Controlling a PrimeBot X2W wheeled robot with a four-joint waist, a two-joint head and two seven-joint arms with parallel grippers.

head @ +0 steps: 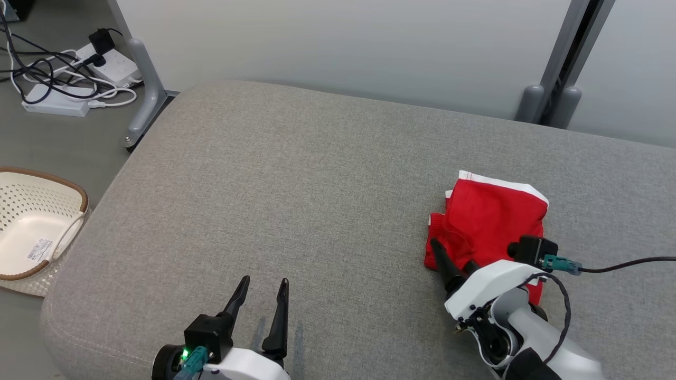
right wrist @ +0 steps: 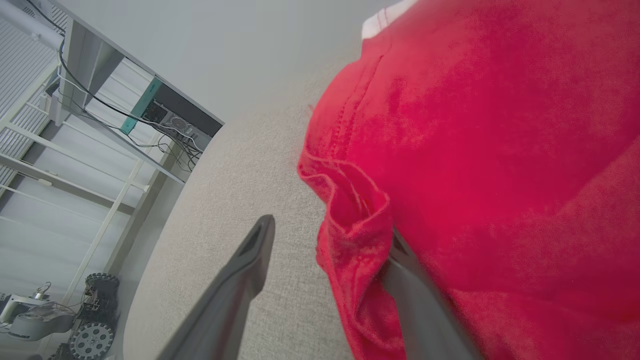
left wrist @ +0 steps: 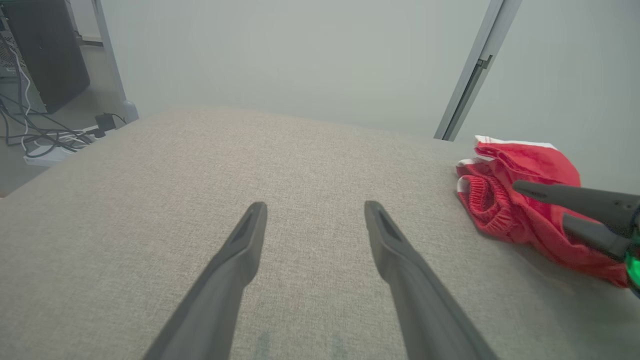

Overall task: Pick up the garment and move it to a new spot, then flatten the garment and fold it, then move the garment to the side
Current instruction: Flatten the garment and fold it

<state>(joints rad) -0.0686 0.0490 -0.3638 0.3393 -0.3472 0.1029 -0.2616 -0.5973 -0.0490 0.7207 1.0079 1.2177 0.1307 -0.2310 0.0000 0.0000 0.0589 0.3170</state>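
A red garment point(head: 491, 216) with white trim lies bunched on the right part of the grey padded surface point(head: 290, 184). My right gripper point(head: 454, 258) is at its near left edge with the jaws spread open. In the right wrist view the garment point(right wrist: 475, 150) fills the right side, and a fold of its hem hangs over one finger of the right gripper point(right wrist: 327, 235). The other finger is in the air above bare surface. My left gripper point(head: 265, 281) is open and holds nothing, low over the front of the surface, well left of the garment point(left wrist: 520, 165). The left wrist view shows its own spread gripper point(left wrist: 315, 206).
A cream perforated basket point(head: 31, 227) sits on the floor left of the surface. Power strips and tangled cables point(head: 79, 74) lie on the floor at the back left beside a grey metal leg point(head: 148, 89). A pale wall with a grey post point(head: 554, 89) stands behind.
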